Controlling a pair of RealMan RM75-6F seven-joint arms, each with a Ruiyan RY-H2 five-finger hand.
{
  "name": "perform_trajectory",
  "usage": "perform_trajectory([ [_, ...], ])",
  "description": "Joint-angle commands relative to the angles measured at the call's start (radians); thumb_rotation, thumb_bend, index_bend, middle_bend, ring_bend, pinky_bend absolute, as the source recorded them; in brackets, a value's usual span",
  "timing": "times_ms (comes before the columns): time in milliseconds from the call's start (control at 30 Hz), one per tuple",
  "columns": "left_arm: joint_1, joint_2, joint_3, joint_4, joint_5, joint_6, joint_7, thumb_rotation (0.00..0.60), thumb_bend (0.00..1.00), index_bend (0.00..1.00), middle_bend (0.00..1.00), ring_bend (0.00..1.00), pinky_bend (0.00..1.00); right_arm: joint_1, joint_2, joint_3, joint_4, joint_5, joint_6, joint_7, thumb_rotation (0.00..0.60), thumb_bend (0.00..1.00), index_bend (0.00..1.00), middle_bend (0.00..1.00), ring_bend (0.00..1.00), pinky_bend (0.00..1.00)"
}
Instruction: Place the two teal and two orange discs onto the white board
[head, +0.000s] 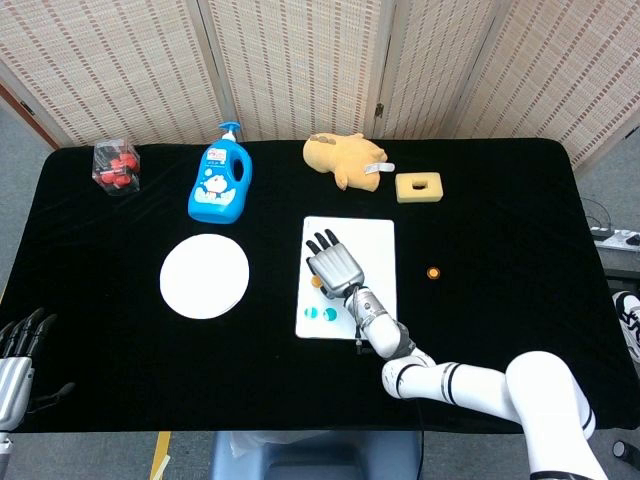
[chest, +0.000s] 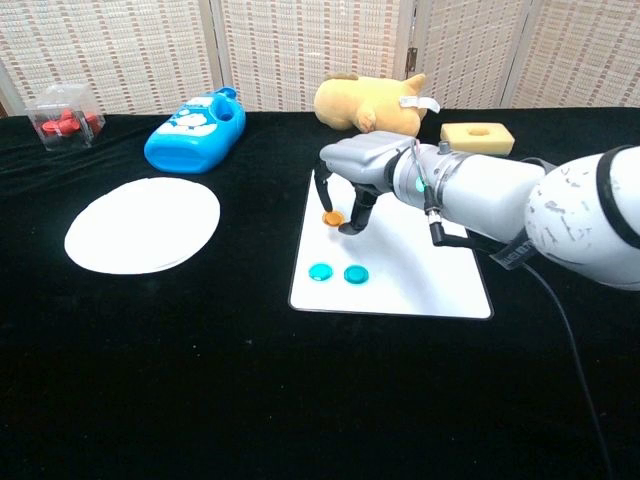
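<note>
My right hand (chest: 358, 178) (head: 334, 266) hangs over the left part of the white board (chest: 420, 262) (head: 378, 245) and pinches an orange disc (chest: 332, 217) (head: 317, 282) between thumb and a finger, just above the board. Two teal discs (chest: 337, 272) (head: 322, 314) lie side by side on the board's near left corner. A second orange disc (head: 433, 272) lies on the black cloth right of the board; my forearm hides it in the chest view. My left hand (head: 18, 358) is at the table's near left edge with fingers apart, holding nothing.
A white plate (head: 204, 276) lies left of the board. A blue soap bottle (head: 219, 180), a plush toy (head: 344, 157), a yellow foam block (head: 418, 187) and a clear box of red pieces (head: 116, 166) stand along the back.
</note>
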Motion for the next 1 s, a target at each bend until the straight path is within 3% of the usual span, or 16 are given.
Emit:
perform_trajectory([
  [33, 0.001, -0.001, 0.0, 0.003, -0.001, 0.0, -0.002, 0.6, 0.13, 0.0, 0.0, 0.07, 0.0, 0.008, -0.009, -0.004, 0.01, 0.005, -0.001, 0.0, 0.6, 0.27, 0.47, 0.1, 0.0, 0.0],
  [433, 0.004, -0.008, 0.002, 0.016, -0.001, 0.0, -0.008, 0.6, 0.13, 0.0, 0.0, 0.07, 0.0, 0.01, 0.004, -0.023, 0.0, -0.004, 0.019, 0.027, 0.6, 0.27, 0.29, 0.09, 0.0, 0.0],
  [767, 0.0, -0.015, -0.001, 0.028, 0.002, -0.004, -0.02, 0.6, 0.13, 0.0, 0.0, 0.07, 0.0, -0.16, 0.227, -0.083, -0.172, -0.098, 0.165, 0.138, 0.6, 0.27, 0.29, 0.09, 0.0, 0.0],
  [1000, -0.007, -0.015, -0.003, 0.011, 0.018, 0.004, -0.007, 0.6, 0.13, 0.0, 0.0, 0.07, 0.0, -0.266, 0.325, -0.128, -0.19, -0.111, 0.189, 0.226, 0.6, 0.27, 0.31, 0.09, 0.0, 0.0],
])
